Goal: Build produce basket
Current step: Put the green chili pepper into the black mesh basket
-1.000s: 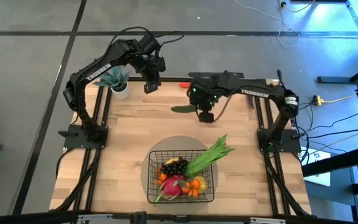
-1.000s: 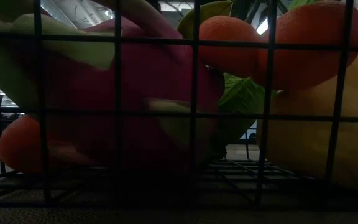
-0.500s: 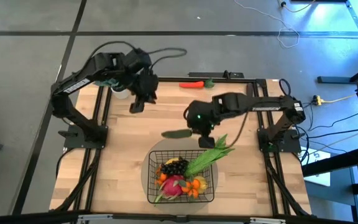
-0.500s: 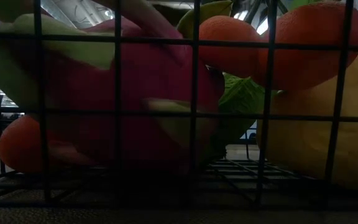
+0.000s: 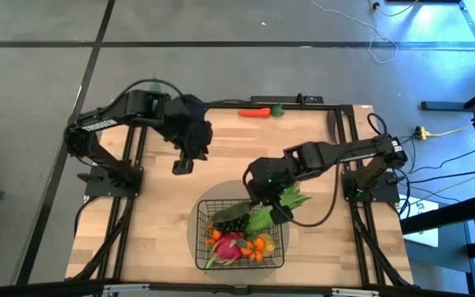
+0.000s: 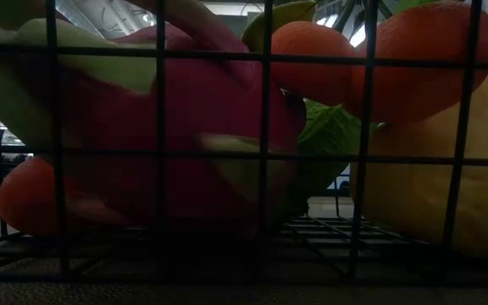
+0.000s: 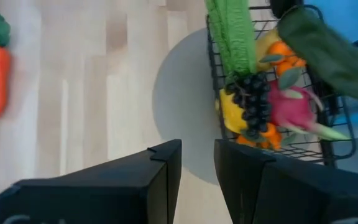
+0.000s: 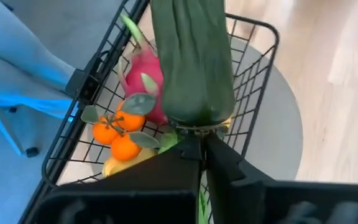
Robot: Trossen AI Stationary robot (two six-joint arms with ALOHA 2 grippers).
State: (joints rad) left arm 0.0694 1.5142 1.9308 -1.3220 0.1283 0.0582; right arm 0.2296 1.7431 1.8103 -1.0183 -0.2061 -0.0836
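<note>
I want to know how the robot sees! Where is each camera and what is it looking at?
High view: above, looking straight down at the table, both arms and the basket.
Low view: at table height, peering through the basket's wires at the dragon fruit; no arm shows.
Left wrist view: on the left arm, past the left gripper toward the basket.
Right wrist view: on the right arm; the right gripper holds a long dark green vegetable.
All four share the basket.

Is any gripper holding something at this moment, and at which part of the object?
Yes. The right gripper holds a long dark green vegetable by one end, above the basket. The left gripper holds nothing.
</note>
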